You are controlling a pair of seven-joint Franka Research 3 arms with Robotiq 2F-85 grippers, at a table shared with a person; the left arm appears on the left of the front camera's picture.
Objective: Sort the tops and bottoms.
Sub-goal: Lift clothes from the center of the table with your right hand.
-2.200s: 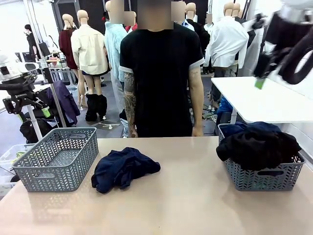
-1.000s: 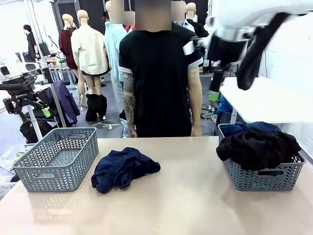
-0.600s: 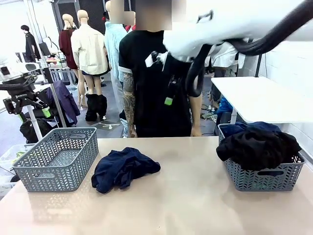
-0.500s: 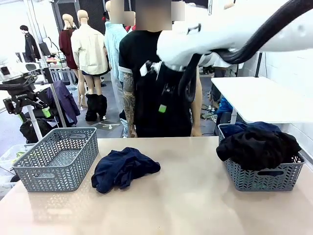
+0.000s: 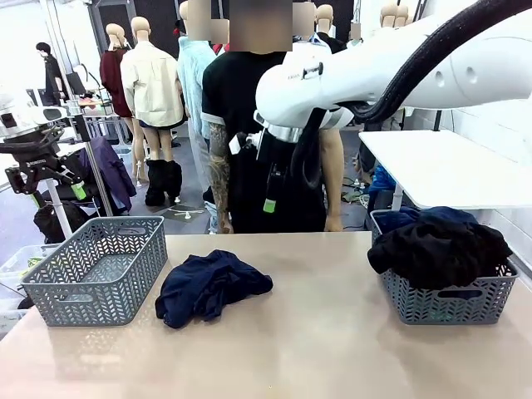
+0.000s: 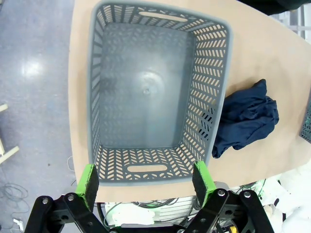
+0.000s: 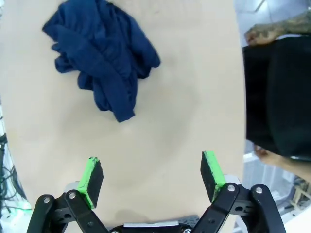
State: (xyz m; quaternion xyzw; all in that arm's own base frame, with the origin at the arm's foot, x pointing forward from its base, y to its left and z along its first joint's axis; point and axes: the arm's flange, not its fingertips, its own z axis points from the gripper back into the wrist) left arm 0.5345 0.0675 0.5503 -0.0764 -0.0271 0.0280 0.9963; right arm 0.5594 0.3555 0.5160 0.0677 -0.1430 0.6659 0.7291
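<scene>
Swinging in from the right over the past two seconds, the right arm (image 5: pixel 399 66) now reaches across in front of the person (image 5: pixel 270 125), its right gripper (image 7: pixel 151 177) wide open high above the tan table (image 5: pixel 332 332). Left of centre sits an empty grey basket (image 5: pixel 96 266); at the right, a second basket (image 5: pixel 453 301) piled with dark clothes (image 5: pixel 436 245). Between them lies a crumpled navy garment (image 5: pixel 208 284) — untouched. Above the empty basket, the left gripper (image 6: pixel 146 177) is open too — holding nothing.
</scene>
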